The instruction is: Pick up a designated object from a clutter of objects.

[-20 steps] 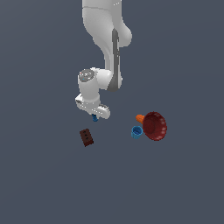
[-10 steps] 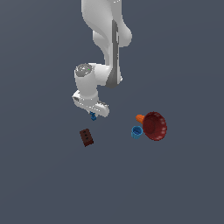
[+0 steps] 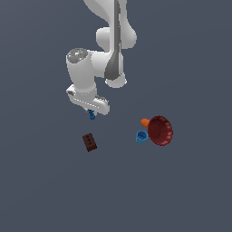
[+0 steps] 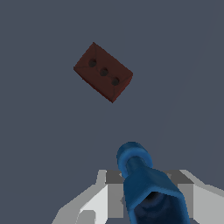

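Since the earlier frames the gripper [image 3: 92,113] has risen, carrying the dark-blue bolt [image 3: 92,115] clear of the floor, jaws clamped on it; its narrow stem ends in a wider rounded tip; right of the brown block [image 3: 89,142] sit the light-blue cup [image 3: 142,136], orange piece [image 3: 145,122] and red bowl [image 3: 160,130].

the bolt [image 3: 92,115] sits between the jaws, above the tabletop [image 3: 45,190]. the block [image 3: 89,142] lies below it. well off toward the exterior view's right, the cup [image 3: 141,136] and orange piece [image 3: 145,122] touch the bowl [image 3: 160,131].
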Controlling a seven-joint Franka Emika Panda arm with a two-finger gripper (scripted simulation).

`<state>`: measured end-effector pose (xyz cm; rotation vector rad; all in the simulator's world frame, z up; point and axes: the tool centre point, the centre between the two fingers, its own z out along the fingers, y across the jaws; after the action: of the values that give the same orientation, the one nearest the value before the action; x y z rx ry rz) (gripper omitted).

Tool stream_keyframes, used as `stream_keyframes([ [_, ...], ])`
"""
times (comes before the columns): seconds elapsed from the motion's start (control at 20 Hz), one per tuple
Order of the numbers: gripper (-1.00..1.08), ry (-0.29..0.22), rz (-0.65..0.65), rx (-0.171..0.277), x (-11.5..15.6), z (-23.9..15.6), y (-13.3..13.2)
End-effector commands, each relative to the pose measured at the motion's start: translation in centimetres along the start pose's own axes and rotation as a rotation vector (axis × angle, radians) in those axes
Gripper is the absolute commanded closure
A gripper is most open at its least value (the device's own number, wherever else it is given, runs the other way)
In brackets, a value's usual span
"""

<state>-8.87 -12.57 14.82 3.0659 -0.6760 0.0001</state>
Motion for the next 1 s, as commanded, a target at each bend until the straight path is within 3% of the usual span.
stream_keyframes([
  [0.0,1.08,0.000,0.000,-0.001,0.6,-2.2,0.2],
  [0.95,1.08,0.000,0.000,0.000,6.1,-19.6,1.3],
])
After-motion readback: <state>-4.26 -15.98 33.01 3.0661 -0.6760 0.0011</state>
